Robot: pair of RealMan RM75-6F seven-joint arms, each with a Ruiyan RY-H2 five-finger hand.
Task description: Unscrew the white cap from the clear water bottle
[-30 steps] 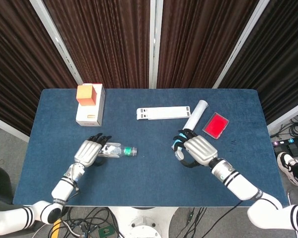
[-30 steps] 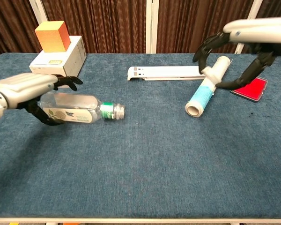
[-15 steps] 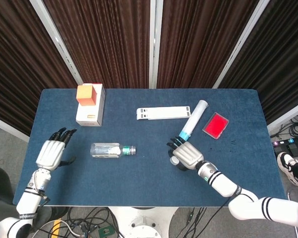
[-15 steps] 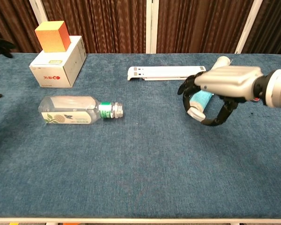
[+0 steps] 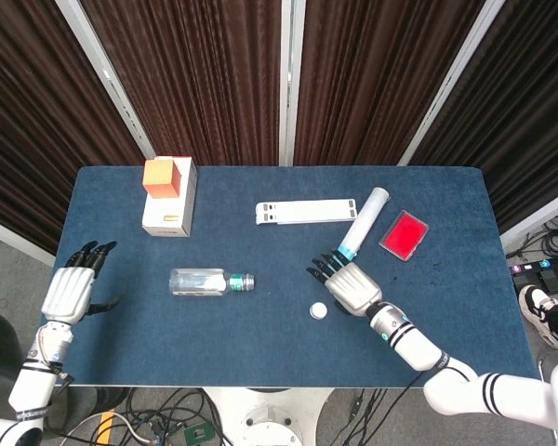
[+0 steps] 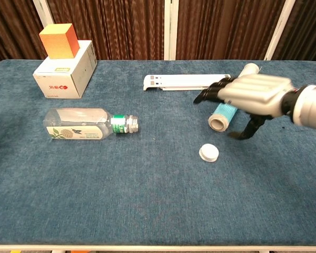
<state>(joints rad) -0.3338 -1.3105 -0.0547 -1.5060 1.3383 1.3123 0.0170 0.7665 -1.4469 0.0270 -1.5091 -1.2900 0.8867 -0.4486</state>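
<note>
The clear water bottle (image 5: 207,281) (image 6: 88,124) lies on its side on the blue table, its open threaded neck with a green ring pointing right. The white cap (image 5: 318,310) (image 6: 209,153) lies loose on the table, well right of the bottle's mouth. My right hand (image 5: 345,284) (image 6: 248,94) hovers just right of and behind the cap, fingers spread, holding nothing. My left hand (image 5: 69,291) is over the table's left edge, fingers spread and empty; the chest view does not show it.
A white box (image 5: 170,199) (image 6: 65,69) with an orange cube (image 5: 161,177) on it stands at the back left. A flat white bar (image 5: 303,212) (image 6: 184,80), a white-and-teal tube (image 5: 364,223) (image 6: 233,106) and a red card (image 5: 404,233) lie at the back right.
My left hand let go of the bottle and drew back to the left edge. My right hand came down, opened, and the white cap now lies on the table.
</note>
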